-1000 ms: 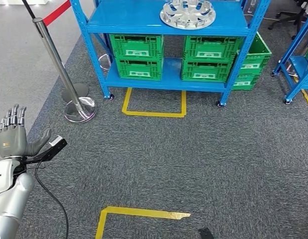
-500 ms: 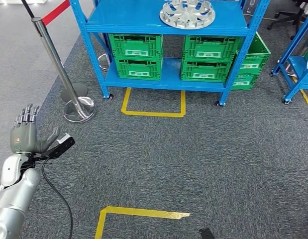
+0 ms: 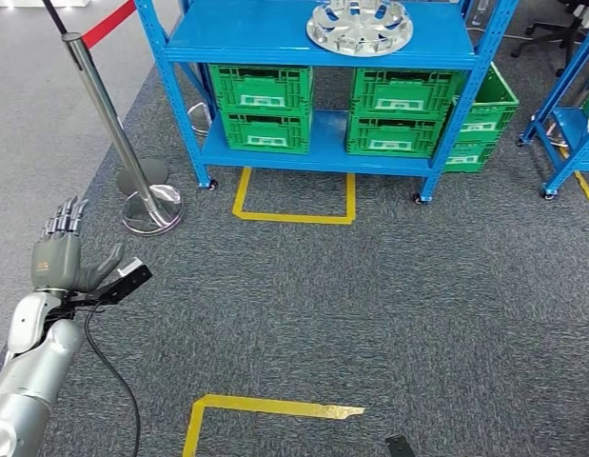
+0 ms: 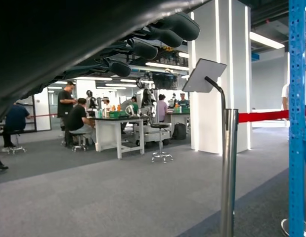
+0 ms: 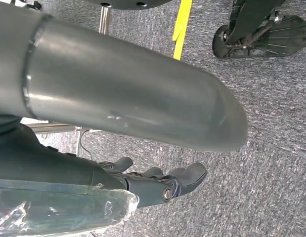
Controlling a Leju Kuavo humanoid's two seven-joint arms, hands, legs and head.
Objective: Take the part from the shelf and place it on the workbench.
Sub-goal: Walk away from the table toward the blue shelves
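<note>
Chrome stanchion post [image 3: 105, 114] with red belt [image 3: 107, 23] between left hand [image 3: 60, 262] and blue shelf [image 3: 316, 43]. Green crates [image 3: 263, 107] on lower tier; yellow floor tape [image 3: 295, 217] before shelf. Silver wheel-cover part [image 3: 359, 26] on top tier, well apart from left hand. Left hand spread, holding nothing. Right hand [image 5: 158, 180] fingers extended, holding nothing.
</note>
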